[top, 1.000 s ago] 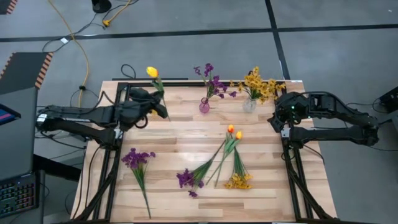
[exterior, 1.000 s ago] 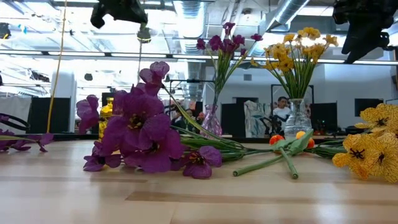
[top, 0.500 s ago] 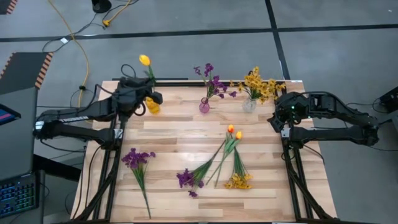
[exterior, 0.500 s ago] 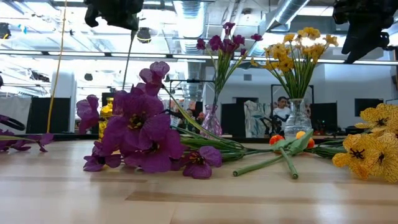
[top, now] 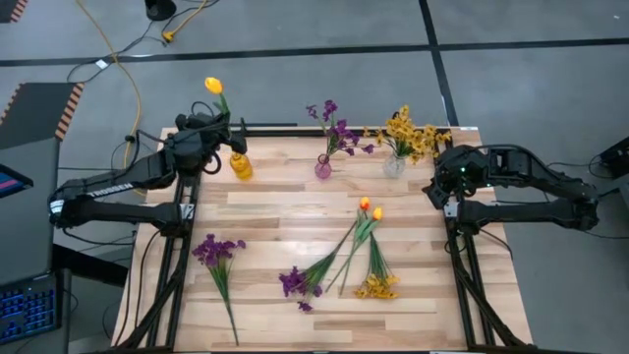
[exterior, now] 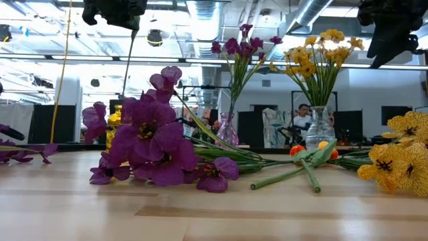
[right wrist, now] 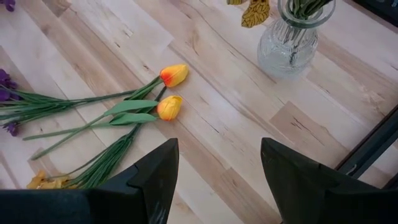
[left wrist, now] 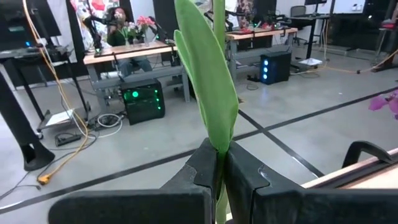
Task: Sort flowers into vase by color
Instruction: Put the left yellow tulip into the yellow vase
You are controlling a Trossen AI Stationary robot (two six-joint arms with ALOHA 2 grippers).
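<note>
My left gripper (top: 221, 133) is over the table's far left corner, shut on a yellow tulip whose bud (top: 213, 86) stands above it. Below it, the stem (exterior: 127, 67) hangs toward a small yellow vase (top: 240, 165); its lower end is hidden. A purple vase (top: 322, 167) holds purple flowers (top: 334, 128), and a clear vase (top: 394, 165) holds yellow ones (top: 411, 136). Two orange tulips (right wrist: 171, 90), two purple sprigs (top: 218, 251) (top: 293, 283) and a yellow sprig (top: 376, 287) lie flat on the table. My right gripper (right wrist: 214, 149) waits open at the right edge. My left gripper pinches the tulip's stem together with the base of a long green leaf (left wrist: 217, 146) between its two fingers. The fingers are level, point toward the far edge and lie across the stem. The tulip stands upright, lifted clear of the table, with its bud above the fingers.
The three vases stand in a row along the far edge. A black frame rail (top: 324, 128) runs along that edge. Bare wood (top: 285, 211) lies between the vases and the loose flowers at the near side.
My left gripper has swung toward the table's far left corner and risen slightly, still shut on the yellow tulip. The tulip has gone with it and stays upright. The yellow vase, covered by the gripper before, now shows beside it.
</note>
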